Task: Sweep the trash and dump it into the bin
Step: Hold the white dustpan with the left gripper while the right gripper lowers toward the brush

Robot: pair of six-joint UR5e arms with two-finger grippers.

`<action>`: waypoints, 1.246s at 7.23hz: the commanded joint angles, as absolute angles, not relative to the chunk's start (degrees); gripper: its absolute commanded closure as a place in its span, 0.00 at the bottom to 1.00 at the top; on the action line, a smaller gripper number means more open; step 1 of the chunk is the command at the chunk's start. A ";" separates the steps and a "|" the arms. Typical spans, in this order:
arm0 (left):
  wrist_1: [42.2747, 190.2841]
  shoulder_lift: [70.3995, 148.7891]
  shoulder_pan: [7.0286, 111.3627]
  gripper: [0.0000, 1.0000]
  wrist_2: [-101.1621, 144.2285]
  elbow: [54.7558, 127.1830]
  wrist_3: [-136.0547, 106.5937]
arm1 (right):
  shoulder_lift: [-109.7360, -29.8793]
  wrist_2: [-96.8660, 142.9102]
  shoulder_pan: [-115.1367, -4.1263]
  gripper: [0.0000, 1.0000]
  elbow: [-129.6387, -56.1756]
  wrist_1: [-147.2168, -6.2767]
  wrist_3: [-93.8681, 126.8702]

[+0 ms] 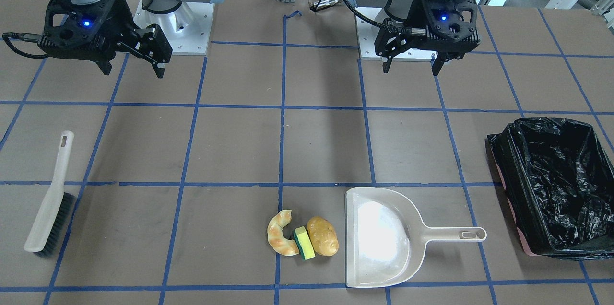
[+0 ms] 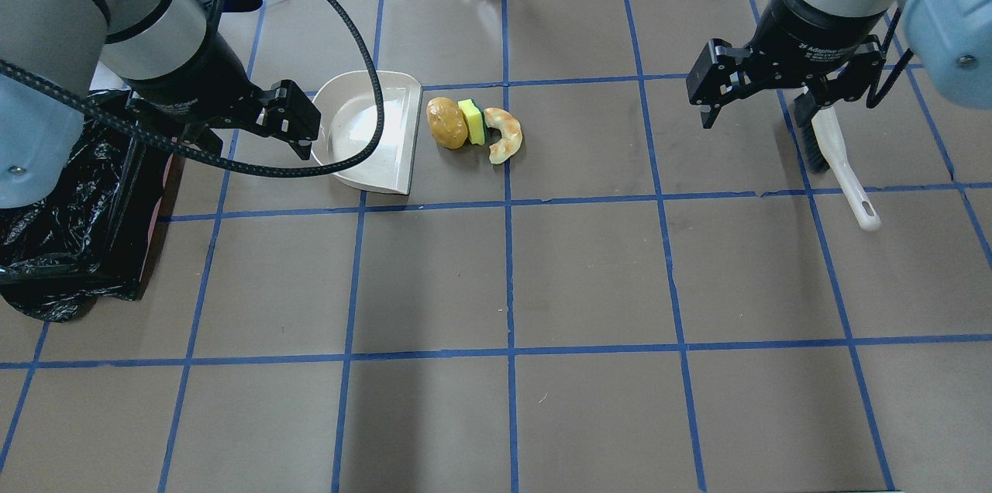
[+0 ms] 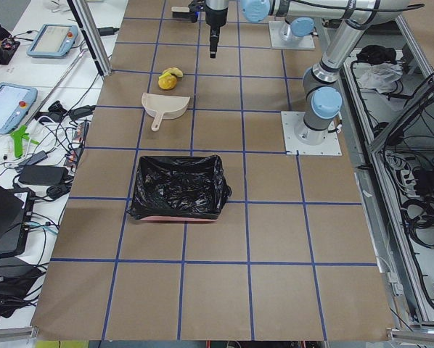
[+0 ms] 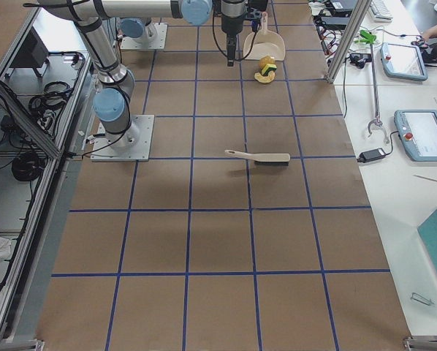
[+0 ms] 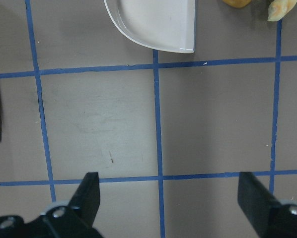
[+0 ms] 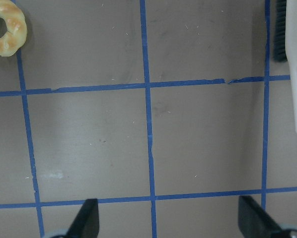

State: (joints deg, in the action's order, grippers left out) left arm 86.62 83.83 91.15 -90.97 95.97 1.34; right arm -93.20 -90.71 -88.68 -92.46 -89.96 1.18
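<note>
Trash in a tight row at the lower centre of the front-facing view: a curved tan croissant (image 1: 280, 233) with a ridged, glazed crust, a yellow sponge (image 1: 305, 242) with a dark green layer, and a golden-brown potato (image 1: 322, 236) with speckled skin. The sponge sits between the other two and appears to touch both. Just right of the potato lies the beige dustpan (image 1: 379, 238), straight lip toward it. At the right edge stands the bin (image 1: 503, 166), lined with crinkled glossy black plastic, with a pinkish base edge showing. A white hand brush (image 1: 50, 199) lies at lower left. The left gripper (image 1: 411, 67), upper right, and the right gripper (image 1: 133, 71), upper left, hang above the taped table (image 1: 230, 151), jaws spread and empty.
</note>
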 commanded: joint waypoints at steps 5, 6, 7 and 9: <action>86.75 83.85 90.97 0.00 -90.79 95.98 1.41 | -93.34 -91.22 -86.50 0.00 -92.99 -92.81 -6.13; 86.84 83.85 90.88 0.00 -91.05 96.06 1.75 | -93.25 -91.32 -82.74 0.00 -93.86 -92.81 -9.98; 86.84 83.85 90.79 0.00 -90.88 96.06 1.93 | -93.25 -90.54 -76.44 0.00 -95.69 -92.81 -14.98; 86.84 84.28 90.79 0.00 -90.79 96.06 1.41 | -91.94 -94.63 -67.88 0.06 -102.70 -100.14 -17.32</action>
